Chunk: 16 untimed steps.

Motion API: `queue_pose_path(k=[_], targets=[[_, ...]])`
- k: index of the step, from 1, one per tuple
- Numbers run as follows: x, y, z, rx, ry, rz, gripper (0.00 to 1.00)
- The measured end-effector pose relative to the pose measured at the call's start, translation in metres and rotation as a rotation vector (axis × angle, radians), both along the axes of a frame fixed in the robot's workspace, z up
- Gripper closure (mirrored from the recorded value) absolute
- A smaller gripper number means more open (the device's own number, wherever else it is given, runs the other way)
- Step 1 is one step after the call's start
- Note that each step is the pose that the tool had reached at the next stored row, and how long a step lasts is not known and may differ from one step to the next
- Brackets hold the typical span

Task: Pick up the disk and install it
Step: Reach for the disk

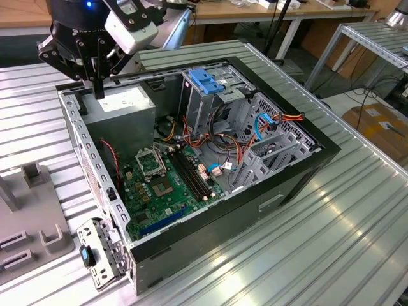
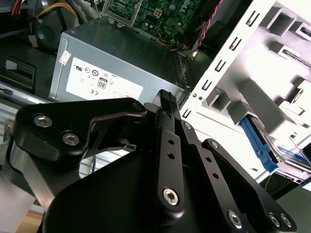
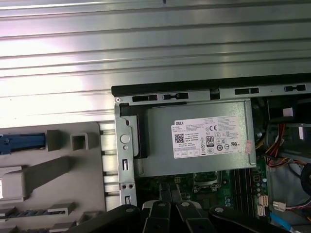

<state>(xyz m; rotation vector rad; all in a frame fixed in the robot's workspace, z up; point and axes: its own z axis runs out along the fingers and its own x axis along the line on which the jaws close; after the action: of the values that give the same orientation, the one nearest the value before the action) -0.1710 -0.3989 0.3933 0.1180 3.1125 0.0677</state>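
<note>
My gripper (image 1: 99, 91) hangs shut and holds nothing, above the back corner of the open computer case (image 1: 299, 172), over the grey power supply (image 1: 121, 108). In both wrist views its black fingers (image 2: 167, 99) (image 3: 170, 191) point down at that power supply (image 3: 194, 145). The disk lies off to the side on a grey fixture (image 3: 63, 165), apart from the gripper. Just its blue carrier rail (image 3: 19, 142) (image 2: 258, 144) and a sliver of labelled body show, at the picture edges. The drive cage (image 1: 213, 95) stands in the case with a blue plastic piece (image 1: 207, 80) on top.
The case lies on its side on a ribbed metal table (image 1: 306, 255), with motherboard (image 1: 169, 185) and loose cables (image 1: 255, 127) exposed. The grey fixture (image 1: 25, 210) sits at the exterior view's left. A hinged bracket (image 1: 99, 252) sticks out at the case's near corner.
</note>
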Motion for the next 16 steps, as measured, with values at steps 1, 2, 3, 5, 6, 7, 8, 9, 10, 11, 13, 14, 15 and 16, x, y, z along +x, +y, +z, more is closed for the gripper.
queue_pose_path(k=[1, 2, 3, 5, 6, 7, 8, 9, 10, 11, 13, 14, 15, 16], targets=[[-0.0005, 0.0000, 0.0000, 0.0000, 0.0000, 0.000, 0.89], [-0.0008, -0.0001, 0.0000, -0.0001, 0.0001, 0.000, 0.89], [-0.0009, 0.0000, 0.0000, -0.0001, 0.0000, 0.000, 0.89], [-0.0013, 0.0000, 0.0000, 0.0000, 0.0001, 0.000, 0.89], [-0.0014, 0.0000, 0.0000, 0.0000, 0.0000, 0.000, 0.89], [-0.0016, 0.0000, 0.0000, -0.0001, 0.0000, 0.000, 0.89], [-0.0018, 0.0000, 0.0000, 0.0000, 0.0000, 0.000, 0.89], [-0.0019, 0.0000, 0.0000, 0.0000, 0.0000, 0.000, 0.89], [-0.0022, 0.0000, 0.0000, -0.0001, 0.0000, 0.000, 0.89], [-0.0023, 0.0000, 0.0000, -0.0001, 0.0001, 0.000, 0.89], [-0.0040, 0.0000, 0.0000, 0.0000, 0.0000, 0.000, 0.89], [-0.0040, 0.0000, 0.0000, 0.0000, 0.0000, 0.000, 0.89], [-0.0041, 0.0000, 0.0000, 0.0000, 0.0000, 0.000, 0.89], [-0.0041, 0.0000, 0.0000, 0.0000, 0.0000, 0.000, 0.89]])
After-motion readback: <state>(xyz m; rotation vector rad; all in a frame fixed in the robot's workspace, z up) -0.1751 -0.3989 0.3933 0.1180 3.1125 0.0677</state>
